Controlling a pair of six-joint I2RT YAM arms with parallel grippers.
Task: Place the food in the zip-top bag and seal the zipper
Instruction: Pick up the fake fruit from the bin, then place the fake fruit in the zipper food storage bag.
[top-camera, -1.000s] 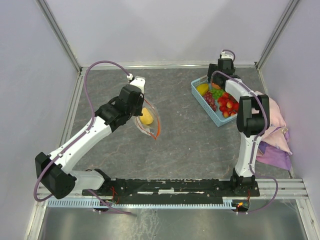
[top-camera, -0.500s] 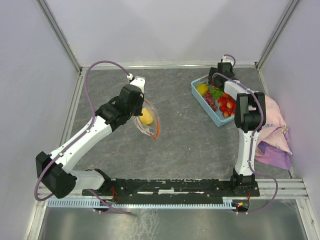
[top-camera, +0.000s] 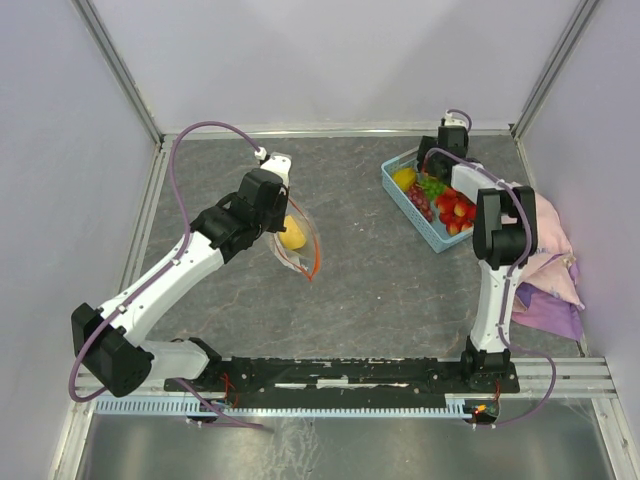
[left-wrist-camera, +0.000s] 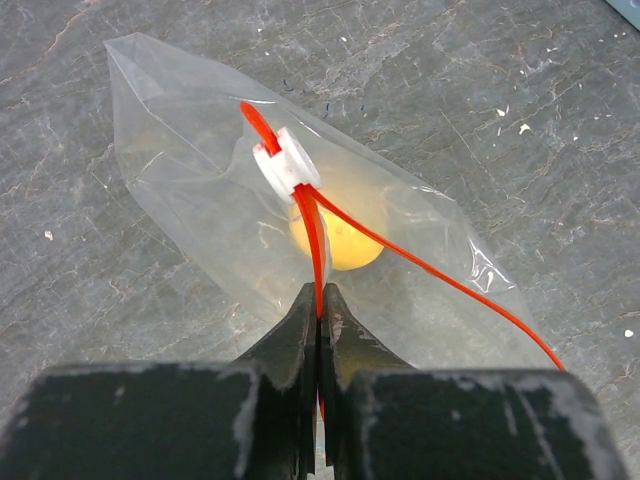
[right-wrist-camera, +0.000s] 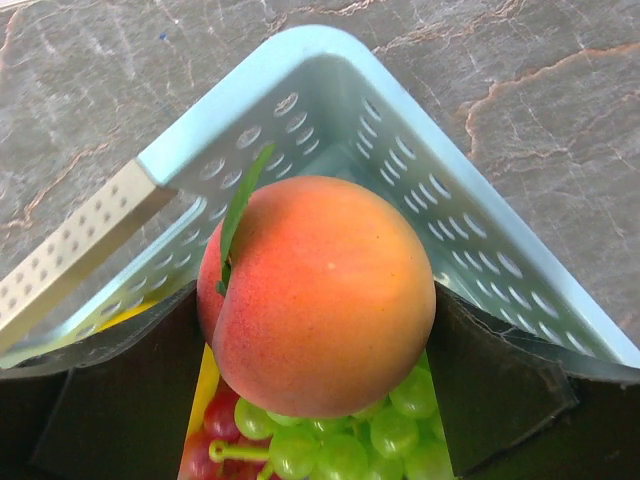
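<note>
Right gripper (right-wrist-camera: 318, 330) has closed in, now clasping the peach (right-wrist-camera: 320, 270).

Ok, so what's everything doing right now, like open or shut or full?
zip-top bag: open, one yellow fruit inside.
zipper: unsealed, its strips spread apart.
left gripper: shut on the zipper strip.
right gripper: fingers either side of the peach, grip unclear.
basket: grapes inside.
</note>
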